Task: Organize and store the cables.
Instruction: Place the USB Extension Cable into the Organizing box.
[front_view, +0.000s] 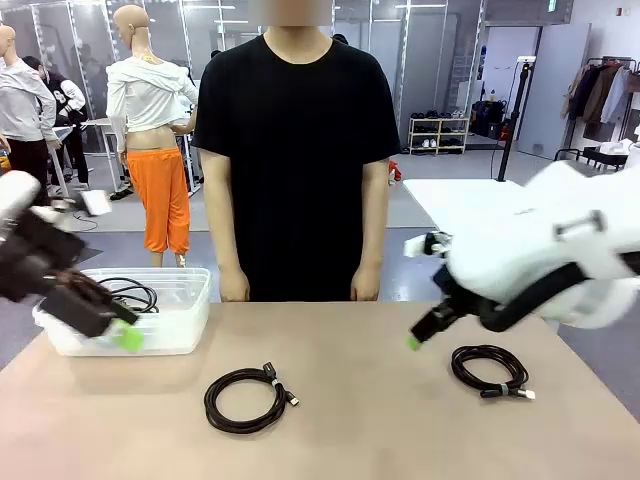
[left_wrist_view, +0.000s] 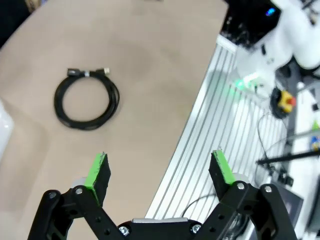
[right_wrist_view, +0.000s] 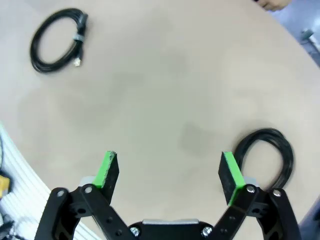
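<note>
1. The left gripper (left_wrist_view: 160, 167) has its jaws wide apart and holds nothing. It hangs by the clear bin (front_view: 190, 330) at the table's (front_view: 360, 420) far left corner, likely where cables go.
2. The right gripper (right_wrist_view: 170, 167), also spread and empty, hovers by the right-edge cable (front_view: 503, 389) — probably its next pick.
3. Three cables: the binned cable (front_view: 135, 290), the middle cable (front_view: 211, 402) toward the near edge, and the right-edge one. One bin.

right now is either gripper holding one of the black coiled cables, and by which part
Nothing is held: the left gripper and right gripper are both open and empty. Two black coiled cables lie loose on the tan table.
</note>
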